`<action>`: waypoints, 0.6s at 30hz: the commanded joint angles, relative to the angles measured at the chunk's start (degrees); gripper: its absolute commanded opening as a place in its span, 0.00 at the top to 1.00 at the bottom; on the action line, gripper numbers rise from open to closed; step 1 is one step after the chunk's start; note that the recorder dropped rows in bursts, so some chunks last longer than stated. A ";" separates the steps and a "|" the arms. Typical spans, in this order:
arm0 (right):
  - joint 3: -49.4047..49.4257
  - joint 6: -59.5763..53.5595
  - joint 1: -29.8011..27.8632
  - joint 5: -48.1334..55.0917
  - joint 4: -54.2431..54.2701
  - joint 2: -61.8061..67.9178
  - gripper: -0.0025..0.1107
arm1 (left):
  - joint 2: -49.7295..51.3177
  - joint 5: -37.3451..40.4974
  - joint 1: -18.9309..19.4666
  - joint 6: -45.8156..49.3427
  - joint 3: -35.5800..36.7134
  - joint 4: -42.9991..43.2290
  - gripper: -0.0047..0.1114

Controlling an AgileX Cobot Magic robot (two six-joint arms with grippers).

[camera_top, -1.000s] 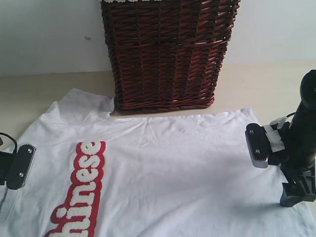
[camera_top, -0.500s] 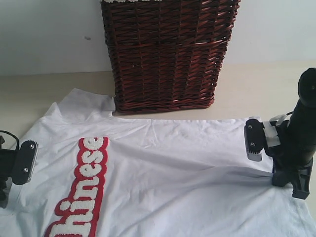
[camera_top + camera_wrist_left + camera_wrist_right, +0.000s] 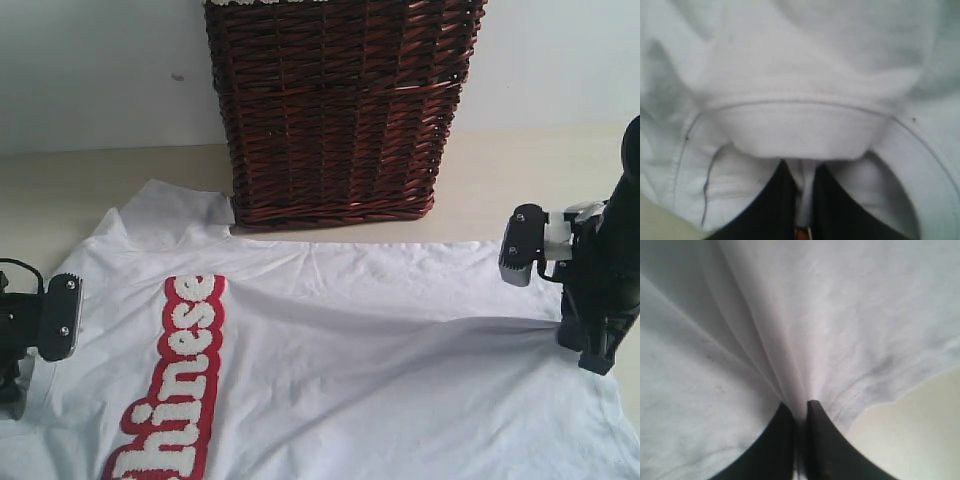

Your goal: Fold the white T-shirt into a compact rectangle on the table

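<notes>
The white T-shirt (image 3: pixel 360 350) lies spread across the table (image 3: pixel 500 170), its red band with fuzzy white lettering (image 3: pixel 175 380) on the left. At the shirt's left edge, my left gripper (image 3: pixel 15 400) is shut on a pinch of hem fabric (image 3: pixel 805 150), and its black fingers (image 3: pixel 772 200) press cloth between them. At the right edge, my right gripper (image 3: pixel 590 355) is shut on the cloth too. Tight creases fan out from its fingertips (image 3: pixel 785 425) across the T-shirt (image 3: pixel 790 330). A raised ridge of fabric runs between the two grippers.
A tall dark brown wicker basket (image 3: pixel 335 110) stands on the table just behind the shirt's far edge. A white wall rises behind it. Bare table (image 3: pixel 910 435) shows beside the right hem.
The right gripper rose, dragging the shirt's right edge with it. The cloth went from flat to a lifted, tensioned ridge, and the lettering shifted rightward.
</notes>
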 commanded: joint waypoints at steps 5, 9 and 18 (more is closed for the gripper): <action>-2.00 2.51 0.01 1.32 -2.05 -10.42 0.98 | -8.91 5.91 -0.35 -2.88 -3.93 0.67 0.96; -2.06 2.65 0.01 2.28 -3.96 -17.77 0.98 | -15.30 6.69 -0.35 -10.99 -6.01 4.57 0.96; -2.06 4.04 0.01 7.69 -5.56 -36.92 0.98 | -35.58 11.24 -0.35 -20.71 -6.62 8.86 0.96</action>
